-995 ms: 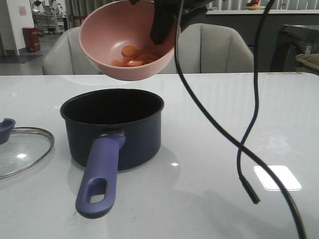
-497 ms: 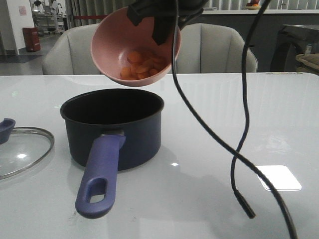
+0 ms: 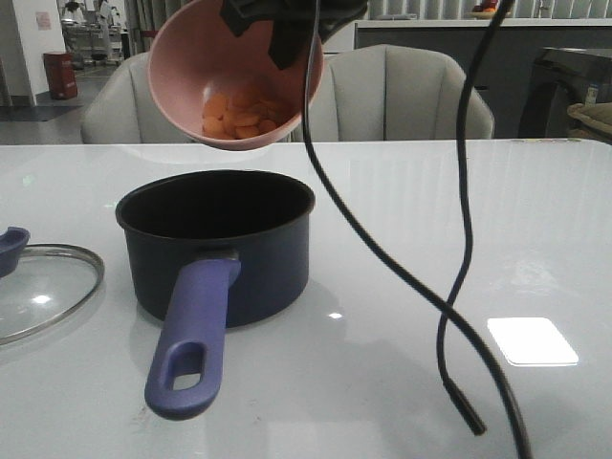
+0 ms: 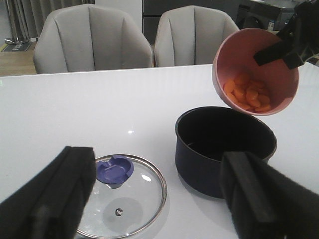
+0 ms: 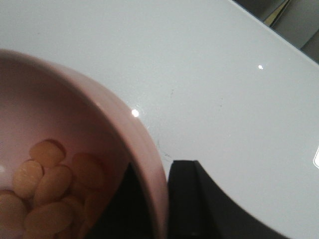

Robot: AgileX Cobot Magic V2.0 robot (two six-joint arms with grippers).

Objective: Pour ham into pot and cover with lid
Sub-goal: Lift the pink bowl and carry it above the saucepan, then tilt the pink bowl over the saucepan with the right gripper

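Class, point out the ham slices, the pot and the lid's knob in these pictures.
ham slices (image 3: 239,117), front view, the pile inside the tilted pink bowl
pot (image 3: 258,263), front view, its outer wall
lid's knob (image 4: 114,170), left wrist view, its flared top

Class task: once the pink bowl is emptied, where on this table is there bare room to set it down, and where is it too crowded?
The widest bare stretch of the table lies right of the pot, crossed only by hanging cables. Bare table also lies behind the pot toward the chairs. The crowded side is left: the lid lies beside the pot, and the pot's handle juts toward the front edge.
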